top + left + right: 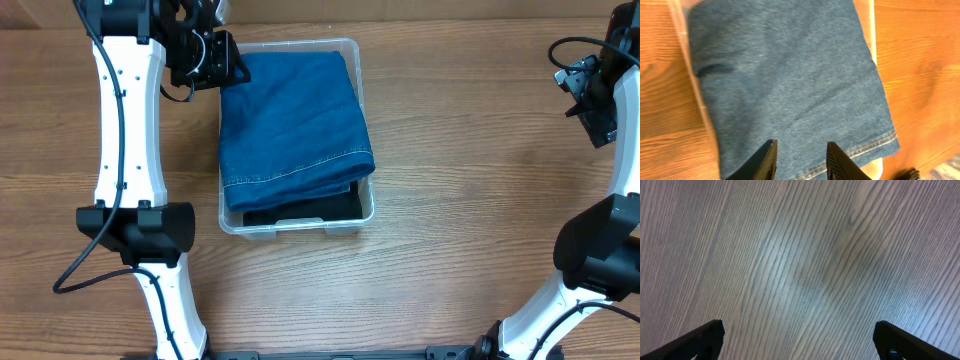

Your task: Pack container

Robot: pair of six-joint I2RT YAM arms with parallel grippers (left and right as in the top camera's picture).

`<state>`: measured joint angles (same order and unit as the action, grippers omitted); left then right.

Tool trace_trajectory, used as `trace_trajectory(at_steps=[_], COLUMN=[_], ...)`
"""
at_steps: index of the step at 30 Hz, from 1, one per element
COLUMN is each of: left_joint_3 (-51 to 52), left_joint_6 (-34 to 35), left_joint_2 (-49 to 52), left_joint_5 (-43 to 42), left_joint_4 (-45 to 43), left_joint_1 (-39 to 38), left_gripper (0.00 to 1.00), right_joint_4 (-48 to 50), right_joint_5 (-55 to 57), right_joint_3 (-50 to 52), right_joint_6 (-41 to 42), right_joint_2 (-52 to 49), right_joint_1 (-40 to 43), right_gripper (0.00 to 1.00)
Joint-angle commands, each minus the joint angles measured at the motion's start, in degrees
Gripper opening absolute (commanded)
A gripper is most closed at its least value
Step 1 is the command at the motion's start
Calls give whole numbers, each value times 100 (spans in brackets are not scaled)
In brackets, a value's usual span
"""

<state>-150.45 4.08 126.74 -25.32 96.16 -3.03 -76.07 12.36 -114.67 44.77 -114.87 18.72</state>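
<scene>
The clear plastic container [351,48] stands at the table's middle. A folded blue denim garment [293,120] lies on top of it, overhanging the right rim, with a black garment [305,210] under it at the near end. My left gripper [222,60] hovers at the container's far left corner, partly open and empty. In the left wrist view the denim [790,75] fills the frame, with my partly open fingers [801,152] above it and the container's rim [871,30] at the side. My right gripper [598,105] is at the far right, open over bare wood [800,330].
The wooden table [470,150] surrounds the container. The left arm's base [135,228] stands left of the container, and the right arm's base [600,250] stands at the near edge.
</scene>
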Motion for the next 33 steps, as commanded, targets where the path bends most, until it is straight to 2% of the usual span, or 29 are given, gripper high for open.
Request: trace_trajectory(at_steps=[1,7,11,14,21,29,33], left_joint_3=[-7,-2,2,2,2,9,57], left_joint_6=[-2,74,391,415,476,496,494], left_joint_2=[-74,-44,201,590,1355,1641,1641], left_joint_5=[-173,-22,713,798,793,774,776], left_joint_4=[-26,-302,-306,-380,-516,63,68], left_joint_1=[-468,-1427,-2020,-2310,-2339,-2385,-2485], left_gripper=[26,10,4,4,4,4,4], right_joint_4=[20,20,20,20,20,20,20], right_joint_5=[46,46,46,46,46,46,46], right_joint_3=[-4,-4,-4,-4,-4,-4,-4], right_joint_6=[24,24,24,24,24,24,24], right_joint_2=[-2,-2,-2,-2,-2,-2,-2], right_joint_1=[4,4,4,4,4,4,4], right_gripper=[100,100,100,100,100,100,100])
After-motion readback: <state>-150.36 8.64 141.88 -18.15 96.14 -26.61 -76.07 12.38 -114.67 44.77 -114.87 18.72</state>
